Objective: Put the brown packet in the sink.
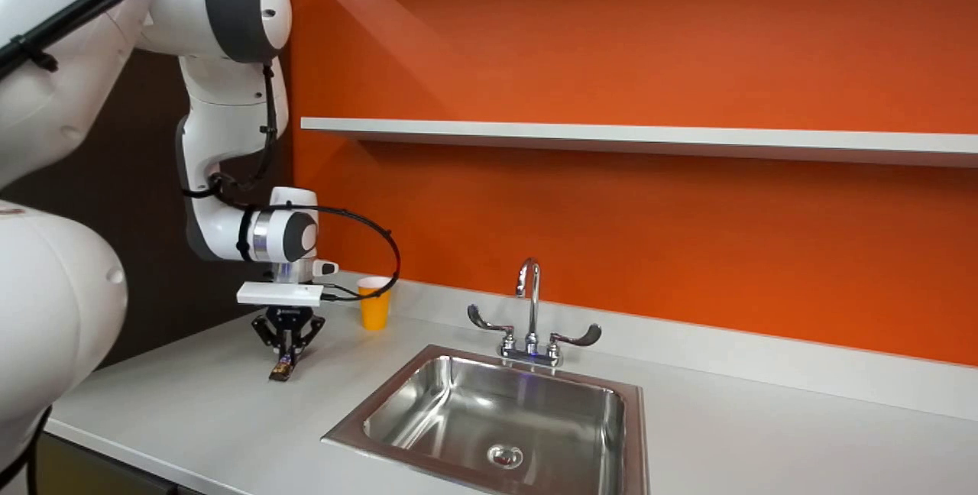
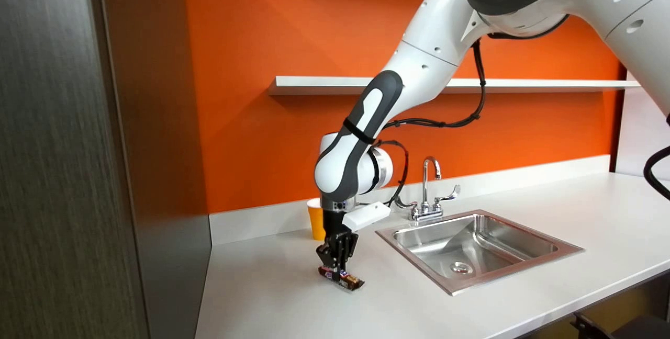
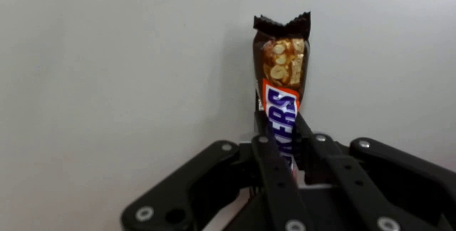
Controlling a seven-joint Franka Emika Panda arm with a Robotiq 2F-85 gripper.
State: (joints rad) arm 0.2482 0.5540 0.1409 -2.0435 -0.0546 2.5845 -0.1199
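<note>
The brown packet is a dark brown candy bar wrapper with a white and blue label, seen large in the wrist view. It also shows in both exterior views, at or just above the counter. My gripper points down with its fingers closed against both sides of the packet's middle. The packet's near end is hidden behind the fingers. My gripper shows in both exterior views, left of the sink. The sink is a stainless steel basin, also visible at right in an exterior view.
A yellow-orange cup stands by the backsplash behind my gripper. A chrome two-handled faucet rises at the sink's back edge. A white shelf runs along the orange wall. A dark cabinet panel borders the counter.
</note>
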